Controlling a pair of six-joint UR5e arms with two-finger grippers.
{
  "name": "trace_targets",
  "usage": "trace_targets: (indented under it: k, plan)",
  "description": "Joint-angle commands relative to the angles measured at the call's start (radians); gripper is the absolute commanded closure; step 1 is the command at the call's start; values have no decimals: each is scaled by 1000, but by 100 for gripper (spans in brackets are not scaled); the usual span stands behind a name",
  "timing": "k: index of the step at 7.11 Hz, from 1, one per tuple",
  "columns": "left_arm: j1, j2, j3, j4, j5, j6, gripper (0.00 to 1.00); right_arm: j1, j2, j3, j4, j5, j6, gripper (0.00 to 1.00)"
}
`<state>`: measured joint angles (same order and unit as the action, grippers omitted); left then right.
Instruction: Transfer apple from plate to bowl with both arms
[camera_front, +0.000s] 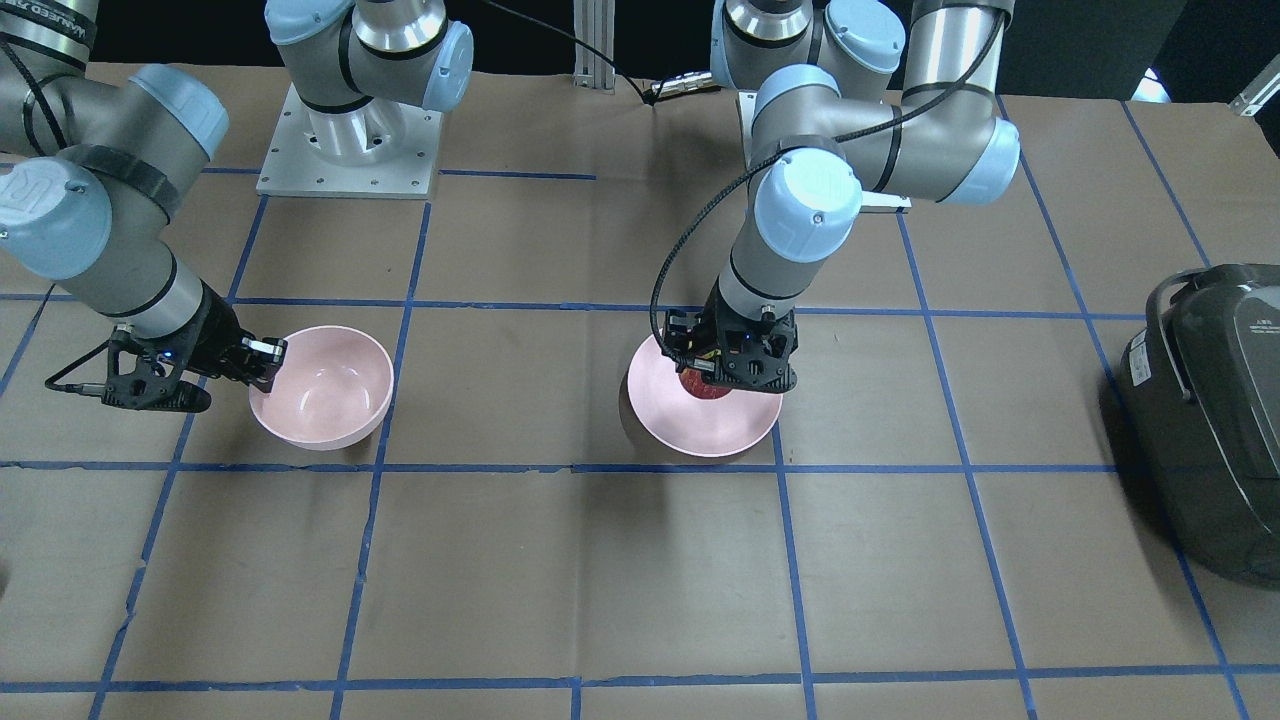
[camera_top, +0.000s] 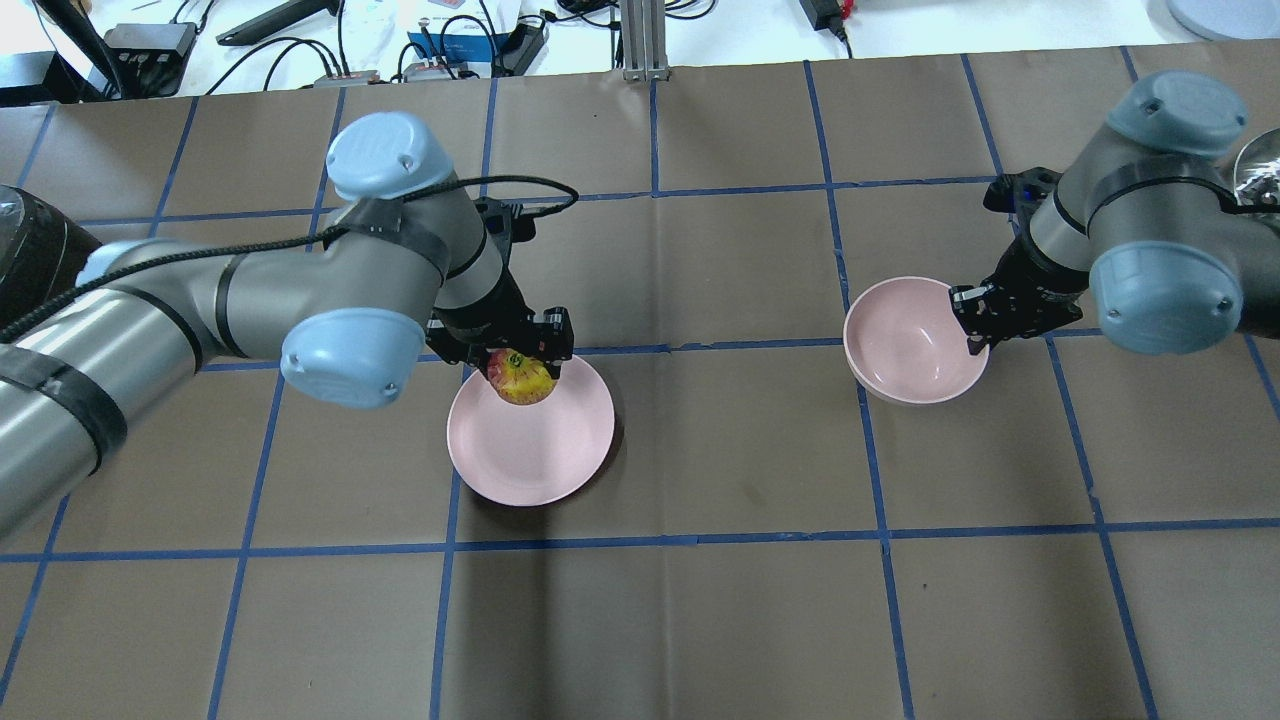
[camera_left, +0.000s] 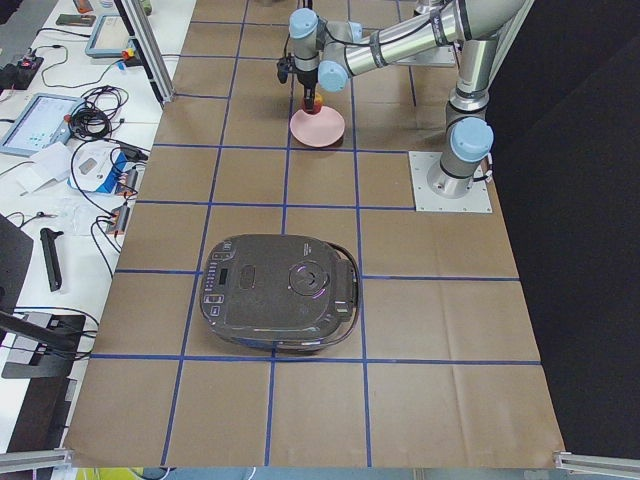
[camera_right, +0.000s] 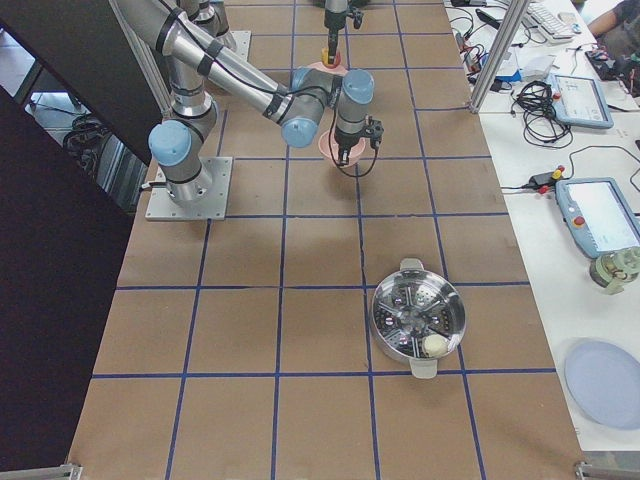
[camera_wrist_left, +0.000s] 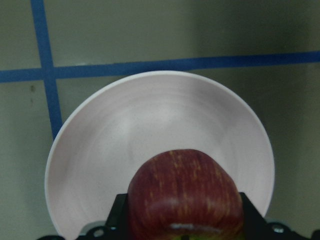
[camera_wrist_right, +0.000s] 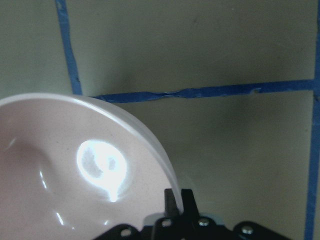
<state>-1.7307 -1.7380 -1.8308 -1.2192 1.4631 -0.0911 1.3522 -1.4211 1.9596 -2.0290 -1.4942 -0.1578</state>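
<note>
I've got the left gripper (camera_top: 520, 362) clenched on the apple (camera_wrist_left: 185, 192), 1 finger on each side, over the middle of the plate. Whether the fruit has cleared the plate I can't tell; the wrist view suggests it hangs just above. The right gripper (camera_top: 972, 322) is pinched on the bowl's (camera_top: 890, 345) rim, on the side away from the plate. So I judge the grasp and the bracing done. The carry across and the drop are left, and the bowl holds nothing yet.

Around the rig are a dark rice cooker (camera_left: 280, 295) out past the left arm and a steel steamer pot (camera_right: 418, 320) (something pale sits inside) out past the right arm. Both stand well apart from the 2 dishes, so I don't expect trouble from them. The only obstacle I'd watch is the right gripper itself at the bowl.
</note>
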Motion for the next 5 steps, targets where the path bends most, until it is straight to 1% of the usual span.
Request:
trace_targets:
  k: [1, 2, 3, 4, 5]
  plan:
    - [-26, 47, 193, -224, 46, -13, 60, 181, 17, -10, -20, 53, 165, 92]
    - [-33, 49, 190, -226, 57, -10, 60, 212, 46, -5, -43, 105, 187, 92]
    - [-47, 55, 173, -215, 119, -9, 60, 211, 69, 1, -46, 106, 185, 92]
    - [-50, 45, 174, -214, 115, -18, 60, 211, 71, 31, -54, 100, 179, 91]
    - [-56, 43, 173, -217, 112, -34, 60, 211, 73, 39, -54, 88, 185, 86]
